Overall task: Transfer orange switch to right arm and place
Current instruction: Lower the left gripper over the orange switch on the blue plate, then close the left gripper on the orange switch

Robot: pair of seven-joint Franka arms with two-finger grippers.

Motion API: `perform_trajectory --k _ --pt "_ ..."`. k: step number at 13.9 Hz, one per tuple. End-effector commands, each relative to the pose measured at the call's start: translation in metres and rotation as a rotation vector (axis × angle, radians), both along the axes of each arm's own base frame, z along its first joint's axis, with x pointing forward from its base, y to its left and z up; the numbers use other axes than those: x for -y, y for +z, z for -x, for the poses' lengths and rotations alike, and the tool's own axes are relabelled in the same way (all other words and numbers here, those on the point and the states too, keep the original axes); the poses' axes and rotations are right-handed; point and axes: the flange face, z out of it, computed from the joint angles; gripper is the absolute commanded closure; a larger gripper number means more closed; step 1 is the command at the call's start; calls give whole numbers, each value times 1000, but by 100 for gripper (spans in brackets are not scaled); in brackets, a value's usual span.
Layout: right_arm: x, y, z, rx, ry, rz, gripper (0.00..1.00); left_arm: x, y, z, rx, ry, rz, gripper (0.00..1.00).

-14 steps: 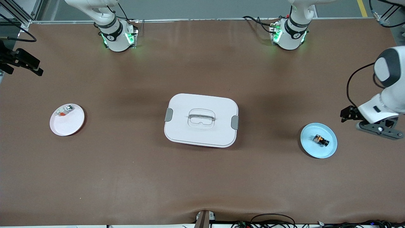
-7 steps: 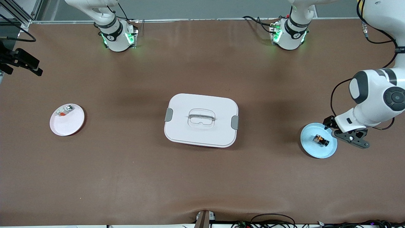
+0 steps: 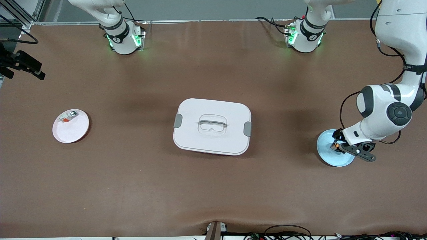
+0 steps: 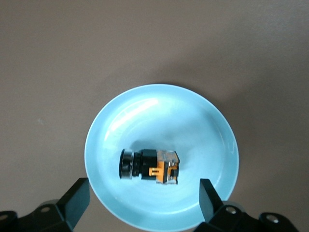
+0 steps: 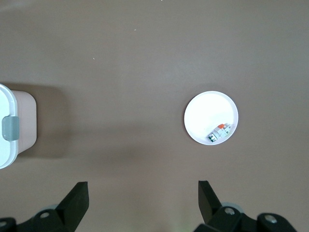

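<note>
The orange switch (image 4: 150, 166) lies on its side in a light blue plate (image 4: 203, 121) toward the left arm's end of the table. In the front view the switch (image 3: 334, 145) is mostly hidden under the left hand. My left gripper (image 4: 143, 203) is open, over the plate, with one finger on each side of the switch and not touching it; it also shows in the front view (image 3: 347, 149). My right gripper (image 5: 142, 200) is open and empty, held high over bare table between the white plate and the box; it shows at the front view's edge (image 3: 23, 65).
A white lidded box (image 3: 212, 126) with grey clips stands mid-table. A white plate (image 3: 75, 131) with a whitish-clear part (image 3: 67, 116) sits toward the right arm's end of the table; both show in the right wrist view, plate (image 5: 203, 108), part (image 5: 218, 133).
The left arm swung in from beside the blue plate and now has its open gripper over the switch. The right arm waits, barely moved.
</note>
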Motion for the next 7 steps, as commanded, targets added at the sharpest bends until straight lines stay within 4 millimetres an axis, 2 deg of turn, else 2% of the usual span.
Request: perform_trajectory --k 1,4,7 --pt "-3 3 6 11 12 4 0 -2 -3 -7 11 -31 -18 0" --pt "-1 2 6 10 9 3 0 -3 -24 -7 -16 -30 -15 0" --pt "-2 2 6 10 11 3 0 -3 -34 -8 0 -32 -12 0"
